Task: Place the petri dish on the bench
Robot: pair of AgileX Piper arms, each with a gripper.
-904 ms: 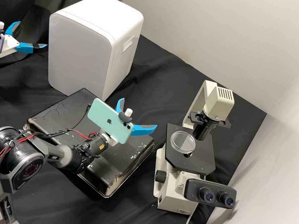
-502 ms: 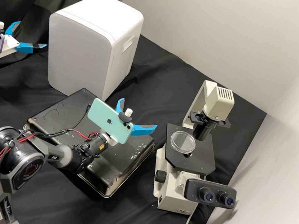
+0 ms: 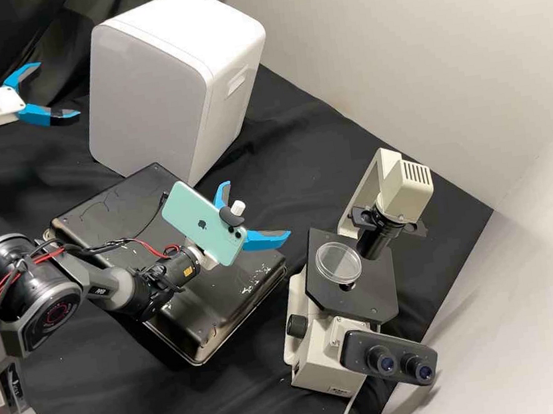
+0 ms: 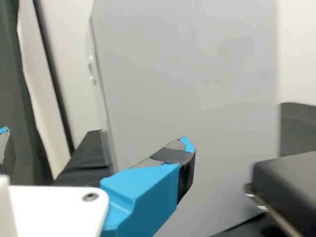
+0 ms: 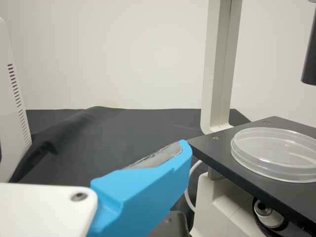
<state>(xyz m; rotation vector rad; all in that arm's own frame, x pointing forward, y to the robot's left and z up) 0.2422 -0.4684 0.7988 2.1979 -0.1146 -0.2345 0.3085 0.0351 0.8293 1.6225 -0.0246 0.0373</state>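
Petri dish [image 3: 338,261] sat on the microscope's black stage [image 3: 368,293], lower right of centre. Right gripper [image 3: 257,209] hung just left of it, fingers spread and empty. Left gripper [image 3: 57,88], upper left beside the white box [image 3: 167,79], gaped too.

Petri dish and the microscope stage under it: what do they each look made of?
The petri dish looks like clear plastic, though glass cannot be ruled out. It is see-through, with a thin wall and glossy highlights along the rim. The stage looks like black-coated metal with a matte finish. It is a thin, flat, rigid plate with little glare, but the base material is a guess.
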